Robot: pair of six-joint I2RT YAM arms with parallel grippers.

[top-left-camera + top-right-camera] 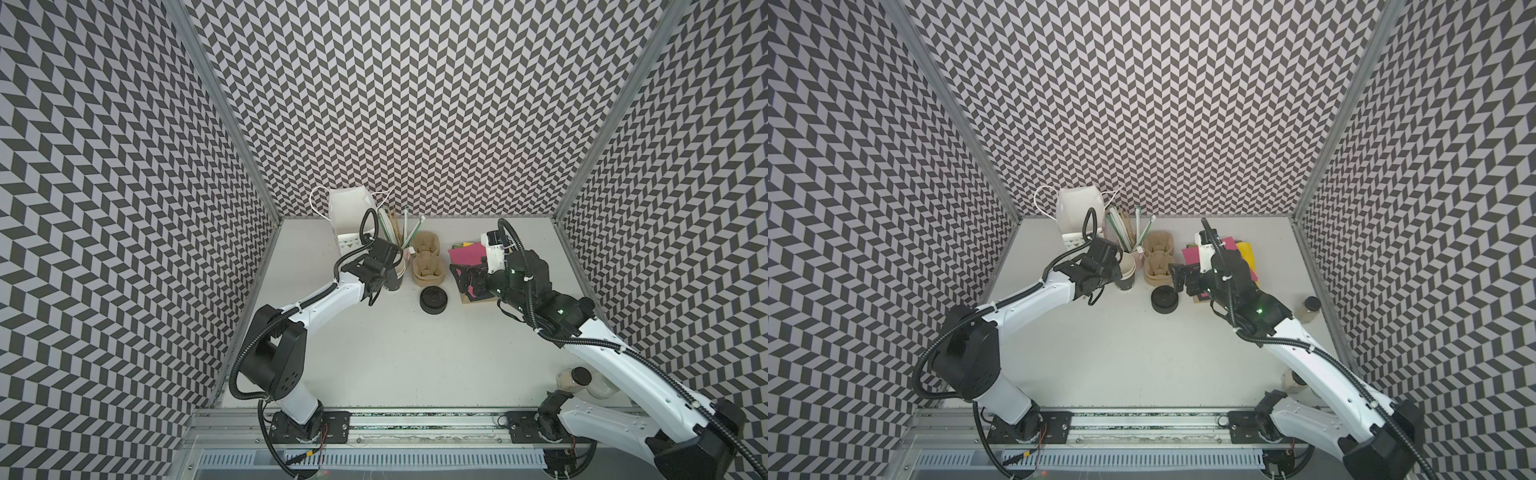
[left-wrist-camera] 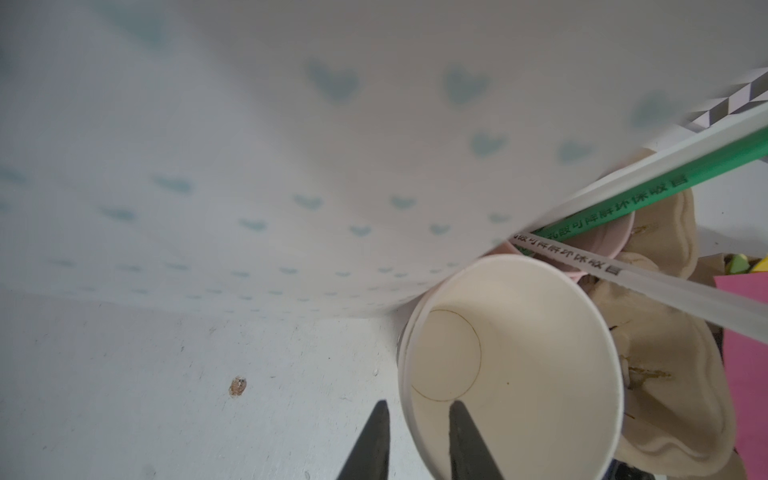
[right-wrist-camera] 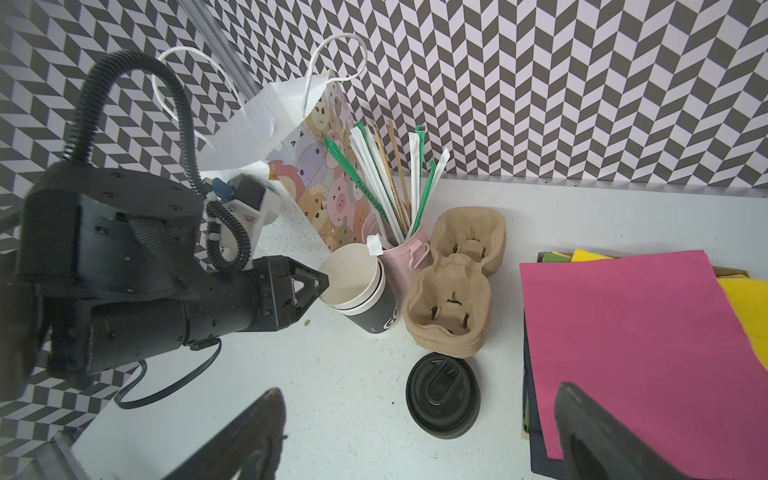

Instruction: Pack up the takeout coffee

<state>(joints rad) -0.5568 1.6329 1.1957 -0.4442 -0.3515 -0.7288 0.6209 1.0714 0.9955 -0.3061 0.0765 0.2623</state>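
Operator: What is carried on the bench [image 1: 395,365], largest first?

Observer: A white paper bag [image 1: 347,212] is stood at the back edge, toward the left corner. A stack of coloured sheets [image 3: 615,340], pink on top, is laid toward the back right corner. Pulp cup carriers [image 3: 449,307] are stacked between the two, and a pink can [image 3: 405,257] of straws [image 3: 386,178] is set between carriers and bag.

Operator: How are the jaws set?

Observer: The right gripper [image 3: 417,388] is held over the sheets' left edge, jaws spread wide, nothing gripped. The left gripper [image 2: 419,405] is placed at the nested lidless cups [image 2: 519,353] just in front of the can. Its jaws are drawn narrow, one finger inside the top cup's rim and one outside, with gaps seen either side of the wall.

Operator: Where is the takeout coffee [image 1: 433,300] found?

Observer: It is stood just in front of the carriers, in the middle of the bench's back half, between the two grippers and apart from both. Only its black domed lid and a dark band beneath are shown. Smaller again, a tan bottle [image 1: 1308,311] is stood at the right edge. A second bottle [image 1: 579,380] is partly hidden by the right arm near the front right corner.
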